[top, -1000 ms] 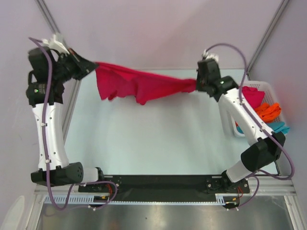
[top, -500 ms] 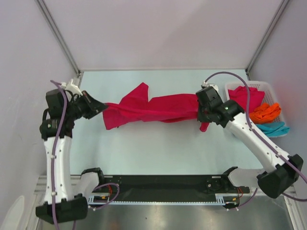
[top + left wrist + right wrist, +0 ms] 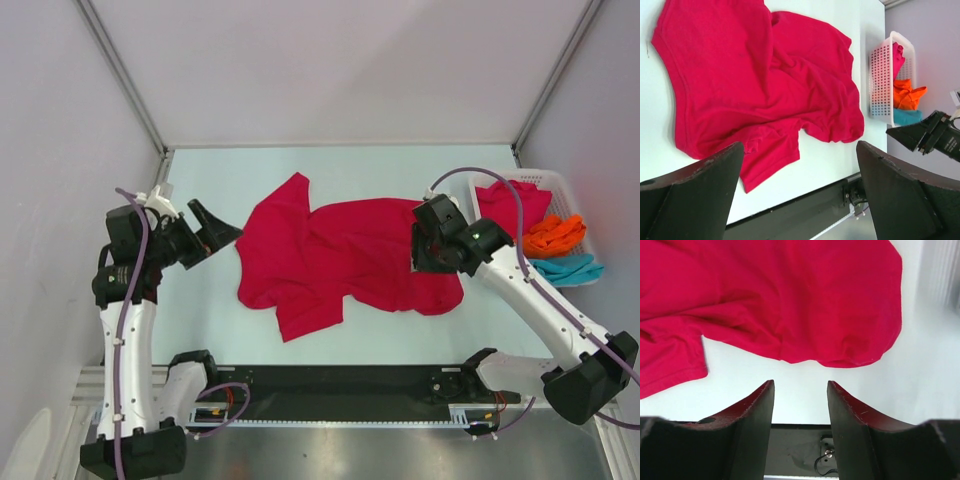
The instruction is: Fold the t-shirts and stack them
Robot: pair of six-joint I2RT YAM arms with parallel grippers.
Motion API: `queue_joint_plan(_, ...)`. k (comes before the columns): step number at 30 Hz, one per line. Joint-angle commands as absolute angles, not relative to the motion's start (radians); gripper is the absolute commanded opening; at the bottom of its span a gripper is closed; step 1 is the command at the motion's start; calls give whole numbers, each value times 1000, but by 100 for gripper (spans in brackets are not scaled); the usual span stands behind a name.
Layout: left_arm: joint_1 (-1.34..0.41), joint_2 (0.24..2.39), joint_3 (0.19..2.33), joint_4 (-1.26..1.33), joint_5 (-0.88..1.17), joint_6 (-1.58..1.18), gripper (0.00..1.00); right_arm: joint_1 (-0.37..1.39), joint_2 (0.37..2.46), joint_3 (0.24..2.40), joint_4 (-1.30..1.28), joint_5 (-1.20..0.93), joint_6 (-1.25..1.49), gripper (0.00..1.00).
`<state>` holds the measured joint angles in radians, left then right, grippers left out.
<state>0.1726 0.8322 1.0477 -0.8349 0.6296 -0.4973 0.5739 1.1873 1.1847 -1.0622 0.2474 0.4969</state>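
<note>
1. I am judging the step in hand to be the flattening of the crimson t-shirt point(image 3: 340, 255) before its first fold. It is lying rumpled on the bench point(image 3: 250, 320), with creases running across its middle and one flap jutting toward the near edge.
2. To do this well, I am aiming for opposite hems. I am planning to pinch a single layer at each one and draw them apart evenly, low over the bench, so that the creases pull out.
3. The left end effector point(image 3: 222, 228) is standing with its jaws spread wide and is holding nothing. It is hovering just beside the shirt's left edge, apart from the cloth.
4. The right end effector point(image 3: 425, 250) is standing with its jaws partly spread and is also gripping nothing. It is hanging over the shirt's right part, and its wrist view is showing the rounded near hem just beyond the fingertips.
5. The orange t-shirt point(image 3: 557, 235), the teal t-shirt point(image 3: 570, 268) and another red one are waiting in the basket point(image 3: 530, 176), near the right arm.
</note>
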Motion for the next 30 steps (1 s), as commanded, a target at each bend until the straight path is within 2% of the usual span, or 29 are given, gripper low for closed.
queue_joint_plan(1,181,894,1075,-705,612,-537,100,575,1195,1220,-1011,207,486,52)
queue_joint_plan(8,176,1175,1113,-522,612,-597,100,555,1305,1210,-885,158,454,54)
queue_joint_plan(13,156,1345,1204,-520,629,-566,100,375,1431,1213,-674,-30,378,59)
queue_joint_plan(16,135,1332,1201,-535,627,-539,100,287,1567,1302,-628,-54,338,59)
queue_joint_plan(24,92,1200,1063,-574,603,-495,100,186,1969,1772,-687,-52,301,58)
queue_joint_plan(30,92,1140,1019,-597,621,-483,100,181,2143,1904,-750,14,272,58)
